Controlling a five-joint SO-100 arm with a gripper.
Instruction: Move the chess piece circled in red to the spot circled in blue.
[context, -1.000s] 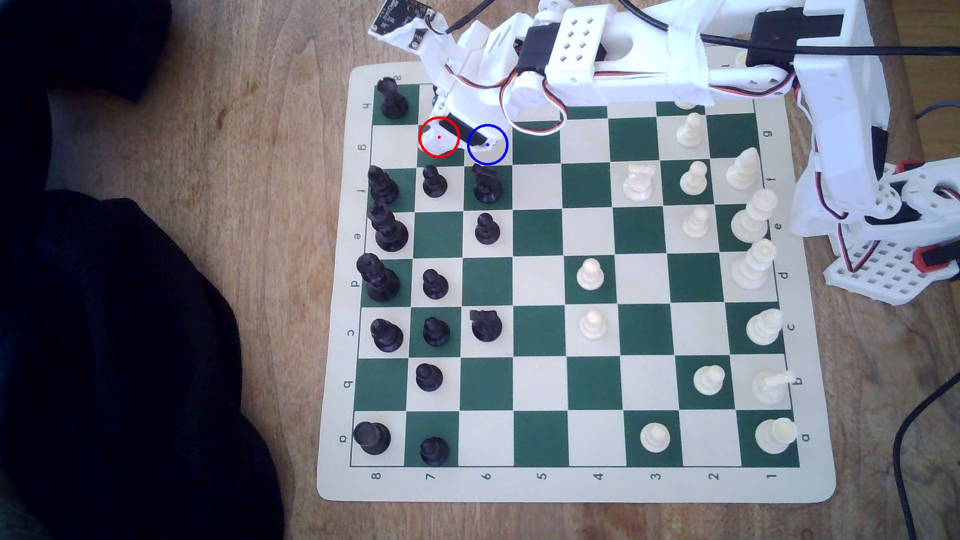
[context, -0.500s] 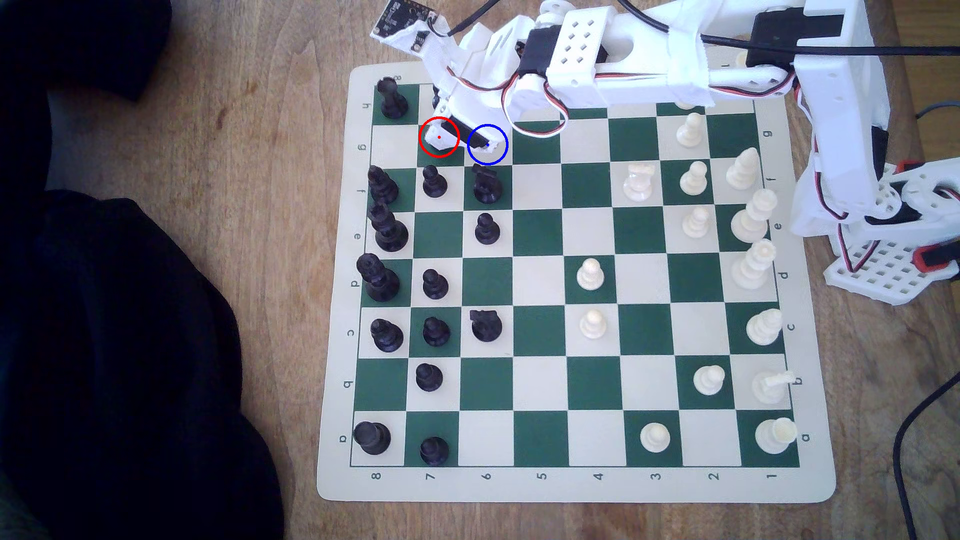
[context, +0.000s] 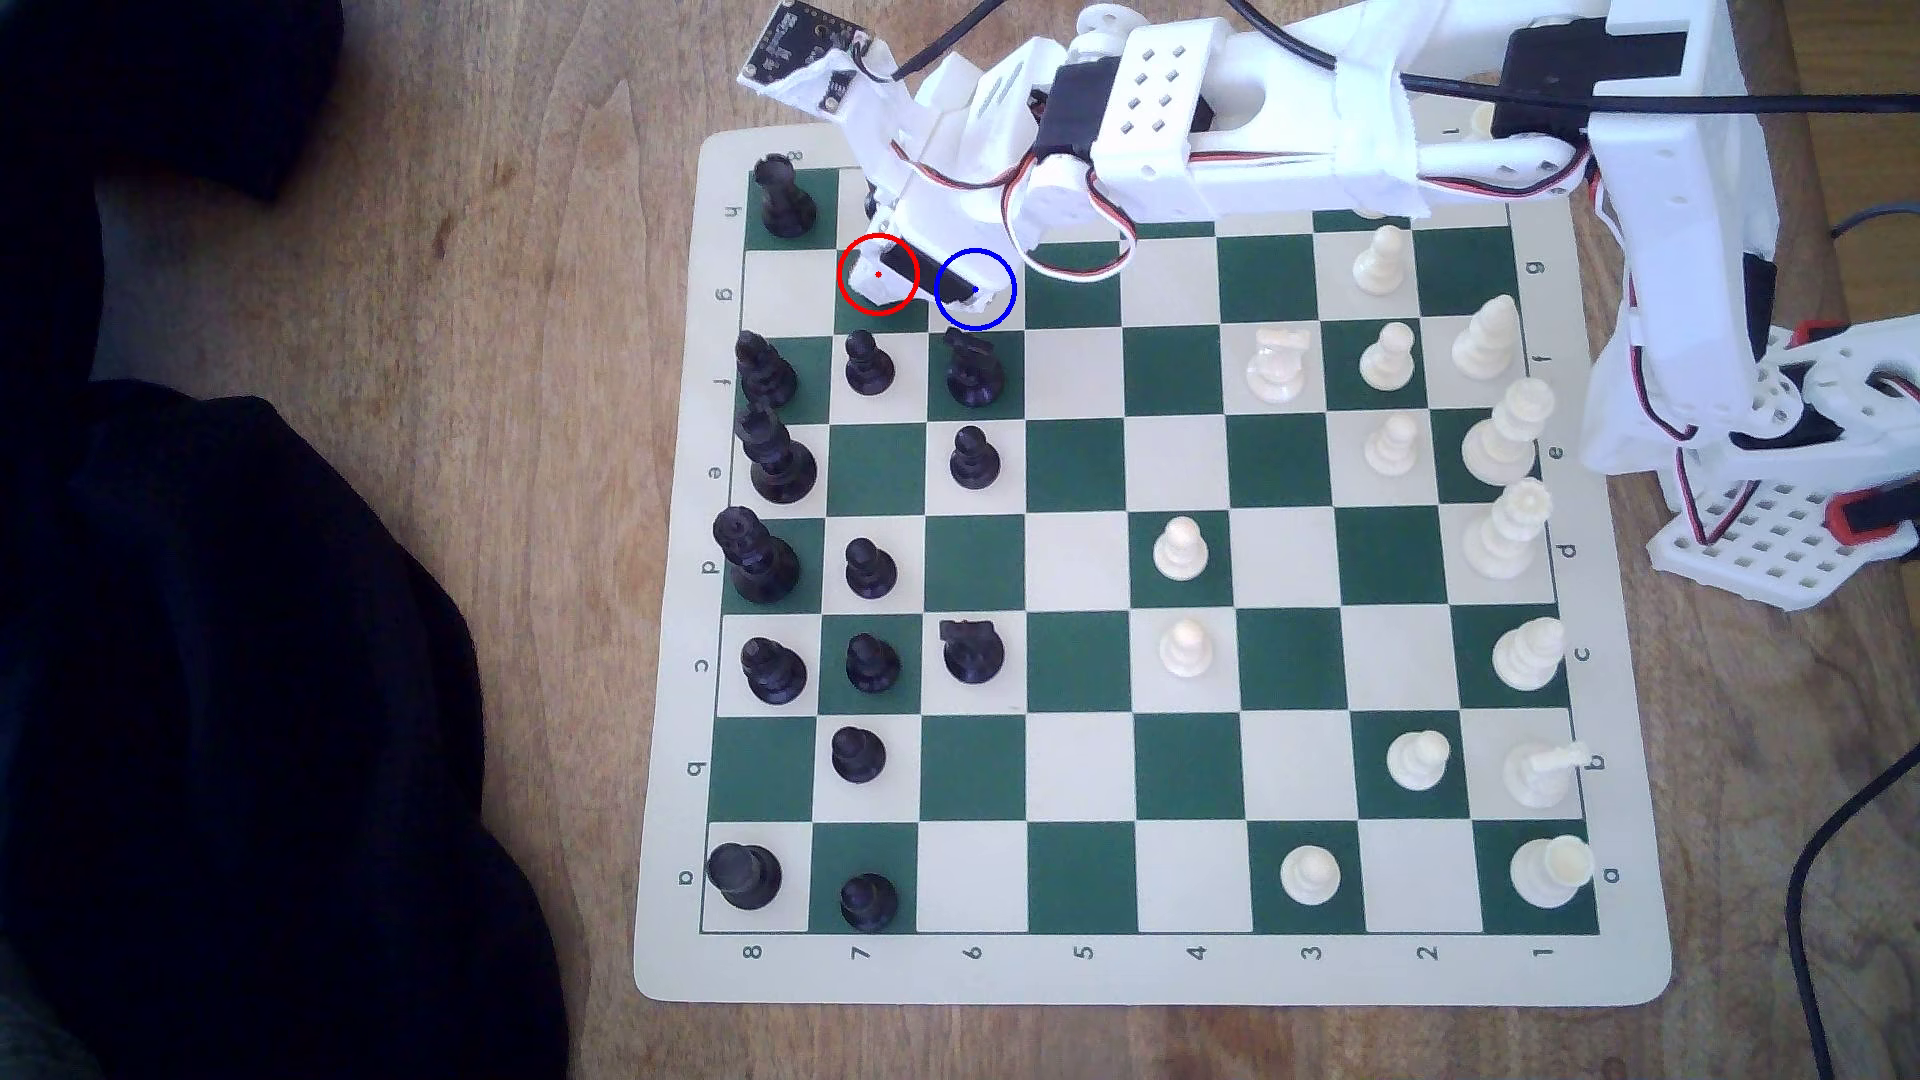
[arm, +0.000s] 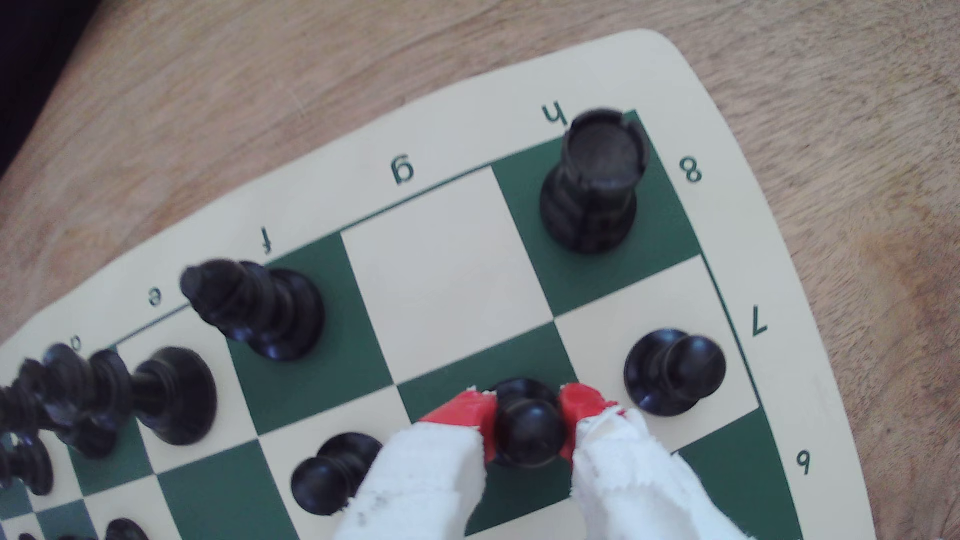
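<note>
Wooden table (context: 582, 312) (green-cream board (arm: 441, 270)); end effector (arm: 527, 426) clamps the black pawn (arm: 530, 428).

arm (context: 1247, 156): white printed links reach from the base at the exterior view's right across toward the upper left, roughly level, with red, white and black wires looped beneath.
wrist: bent downward, tipping the gripper toward the surface below.
gripper (arm: 527, 426): lowered, its two tape-wrapped white fingers (arm: 431, 477) ending in red tips.
jaws: drawn in on either side of a black pawn's (arm: 530, 428) ball head, the red tips touching it.
in the exterior view: the gripper (context: 925, 272) points down at the view's upper left.
</note>
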